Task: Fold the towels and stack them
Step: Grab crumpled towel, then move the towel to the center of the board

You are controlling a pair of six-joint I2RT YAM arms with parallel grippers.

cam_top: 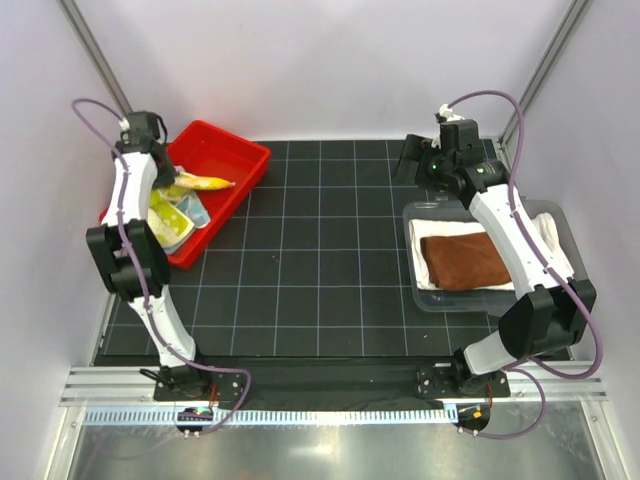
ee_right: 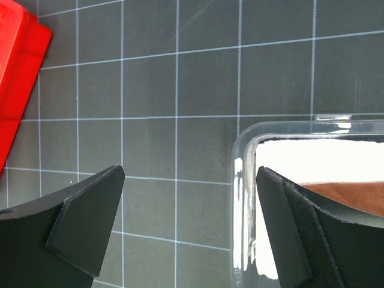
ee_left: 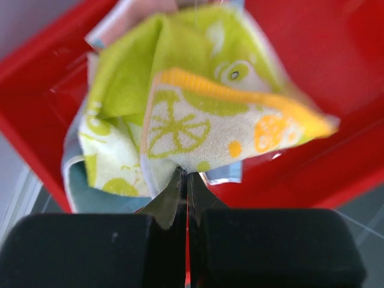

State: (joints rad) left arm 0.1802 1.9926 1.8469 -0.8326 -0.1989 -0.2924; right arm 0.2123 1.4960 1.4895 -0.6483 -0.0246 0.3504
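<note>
Left claw (ee_left: 185, 177) on towel (ee_left: 198, 123), tip rightward

Tray, bin and mat

A red tray (cam_top: 236, 160) sits at an angle on the far-left corner of the black gridded mat (cam_top: 320, 250). A clear bin (cam_top: 418, 286) rests along the mat's right side, well apart from the tray.
</note>
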